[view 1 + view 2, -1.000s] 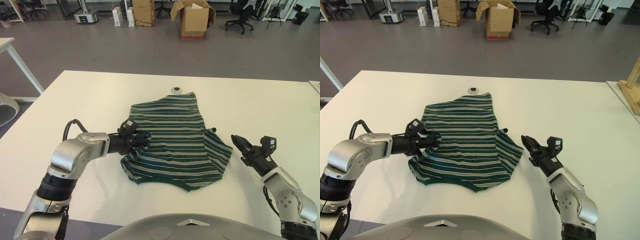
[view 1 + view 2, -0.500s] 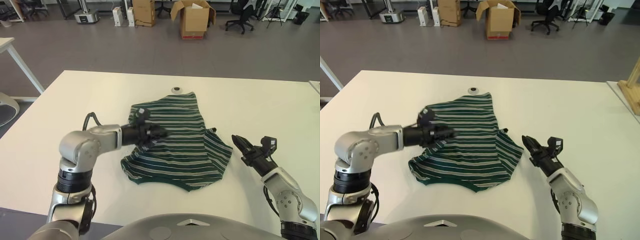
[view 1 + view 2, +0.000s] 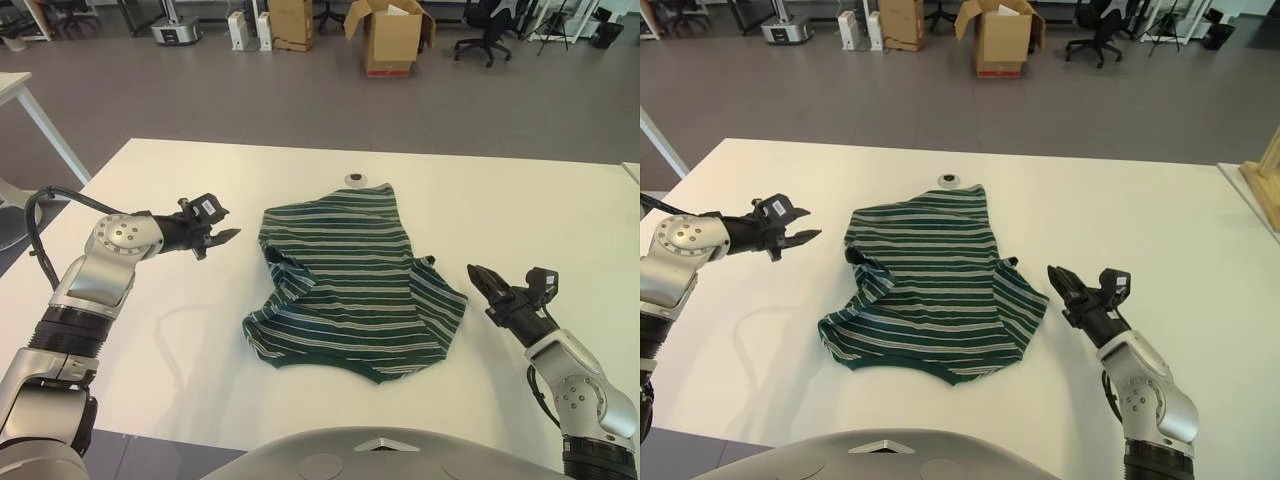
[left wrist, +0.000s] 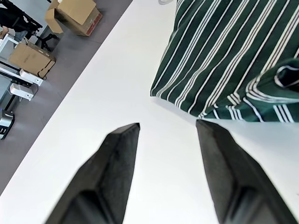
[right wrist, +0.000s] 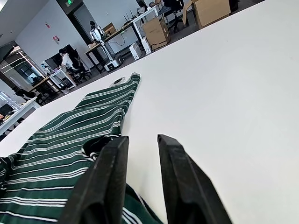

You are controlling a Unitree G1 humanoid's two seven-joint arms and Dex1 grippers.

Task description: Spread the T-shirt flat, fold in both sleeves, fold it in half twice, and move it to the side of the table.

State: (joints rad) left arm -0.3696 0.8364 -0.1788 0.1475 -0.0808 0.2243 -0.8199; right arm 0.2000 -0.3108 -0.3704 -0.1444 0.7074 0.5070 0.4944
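A dark green T-shirt [image 3: 350, 285] with white stripes lies on the white table [image 3: 520, 215], its left sleeve folded in over the body with a bunched fold [image 3: 278, 262] at the left edge. My left gripper [image 3: 222, 237] hovers open and empty just left of the shirt, fingertips pointing at it. In the left wrist view the two dark fingers [image 4: 112, 163] frame bare table beside the shirt's edge [image 4: 224, 70]. My right gripper [image 3: 480, 281] is open a little right of the shirt's right edge, above the table. The right wrist view has the shirt [image 5: 70, 154] beyond the gripper [image 5: 142, 144].
A small round grey object [image 3: 354, 180] lies on the table just beyond the shirt's far end. Bare table spreads to the left, right and far side. Cardboard boxes [image 3: 390, 35] and chairs stand on the floor behind.
My left gripper let go of the left sleeve over the shirt and pulled back to the left, clear of the cloth. The sleeve stays folded in. The right arm has not moved.
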